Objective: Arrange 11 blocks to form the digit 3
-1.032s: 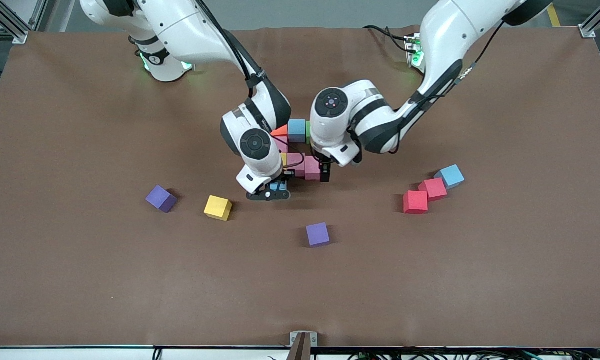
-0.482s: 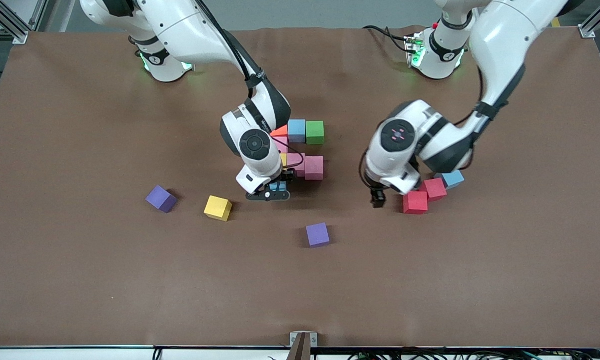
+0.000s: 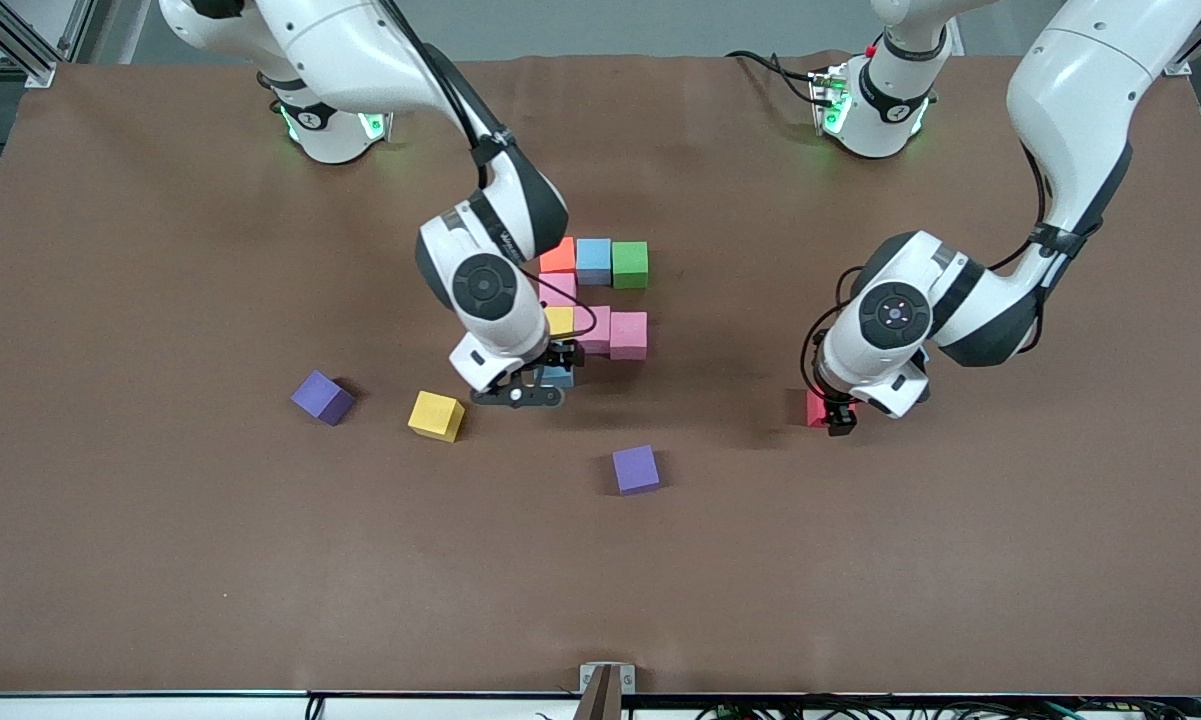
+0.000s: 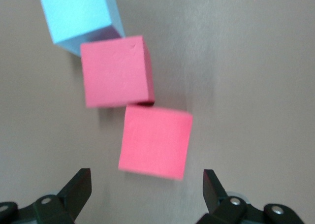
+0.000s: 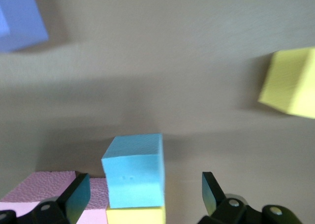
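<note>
Right pincer (image 3: pixel 545 385) open, low over the table (image 3: pixel 160 550) at the end of the partly built digit nearest the front camera. A light blue block (image 5: pixel 134 171) sits on the table below its spread fingers (image 5: pixel 74 197), not gripped, touching a yellow block (image 5: pixel 135 215) of the figure.

Digit so far, mid-table: orange block (image 3: pixel 559 256), blue block (image 3: pixel 593 260) and green block (image 3: pixel 630 264) in a row as the bar farthest from the camera. Nearer the camera, a single pink block (image 3: pixel 560 288), then yellow with two pink blocks (image 3: pixel 628 335) beside it. The right arm covers part of this group.

Left pincer (image 3: pixel 838 412) open, low over a red block (image 4: pixel 155 141) toward the left arm's end of the table; block lies below the fingers (image 4: pixel 76 192), clear of both. In the left wrist view a second red block (image 4: pixel 116 71) touches it at a corner, and another light blue block (image 4: pixel 78 15), cut off by the frame edge, lies against that one. In the front view the arm hides those two.

Loose blocks nearer the front camera: two purple blocks (image 3: pixel 321 397) and a yellow one (image 3: pixel 435 415).
</note>
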Available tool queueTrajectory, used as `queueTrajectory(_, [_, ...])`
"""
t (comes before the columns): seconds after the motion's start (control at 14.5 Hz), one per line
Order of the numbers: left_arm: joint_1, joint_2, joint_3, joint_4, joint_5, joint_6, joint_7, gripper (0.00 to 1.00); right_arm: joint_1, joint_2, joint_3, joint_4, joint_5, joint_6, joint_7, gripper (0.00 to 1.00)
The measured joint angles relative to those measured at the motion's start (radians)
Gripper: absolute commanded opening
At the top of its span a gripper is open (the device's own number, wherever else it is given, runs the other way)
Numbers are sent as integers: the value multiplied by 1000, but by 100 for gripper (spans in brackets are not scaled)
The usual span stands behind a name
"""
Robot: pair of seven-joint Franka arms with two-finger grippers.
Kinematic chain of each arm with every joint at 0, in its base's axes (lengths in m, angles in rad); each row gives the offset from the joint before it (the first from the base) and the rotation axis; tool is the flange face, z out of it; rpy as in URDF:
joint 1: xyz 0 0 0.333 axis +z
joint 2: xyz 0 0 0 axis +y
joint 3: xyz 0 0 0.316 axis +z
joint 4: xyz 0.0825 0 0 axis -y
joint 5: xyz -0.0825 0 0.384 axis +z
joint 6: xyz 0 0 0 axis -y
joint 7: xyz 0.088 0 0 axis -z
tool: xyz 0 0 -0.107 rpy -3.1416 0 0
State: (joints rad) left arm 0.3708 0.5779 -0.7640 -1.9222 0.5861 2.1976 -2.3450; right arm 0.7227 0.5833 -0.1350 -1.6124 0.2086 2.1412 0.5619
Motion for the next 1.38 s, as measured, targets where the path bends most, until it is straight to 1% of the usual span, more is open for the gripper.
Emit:
queueTrajectory(0.14, [30,0,0,-33,20,40,22,100,-50,-26,-8,-3,-1,-32,-1,100])
queueTrajectory(0.21, [45,0,0,-49,27,61,32,100,-70,-30,-24,-5,-1,-36,-1,100])
queueTrajectory(0.41, [75,0,0,-84,36,125,45,100,-93,-28,-124,-15,-1,-36,-4,100])
queueTrajectory(0.55, [83,0,0,-93,40,146,60,100,-107,-27,-156,-35,-1,-23,-5,100])
queueTrajectory(0.62, [86,0,0,-95,46,153,78,100,-110,-25,-163,-58,-1,14,-5,100])
queueTrajectory(0.83, [95,12,0,-102,56,179,137,100,-108,-4,-161,-166,-1,185,-4,100])
queueTrajectory(0.96, [97,26,0,-105,56,201,163,100,-105,13,-158,-203,2,232,-2,100])
queueTrajectory(1.17, [99,38,0,-107,58,206,168,100,-102,12,-157,-205,20,240,3,100])
queueTrajectory(1.24, [99,40,0,-107,58,207,168,88,-102,11,-157,-204,31,240,3,100])
queueTrajectory(1.38, [105,43,1,-108,58,210,168,53,-102,9,-157,-202,44,240,3,100])
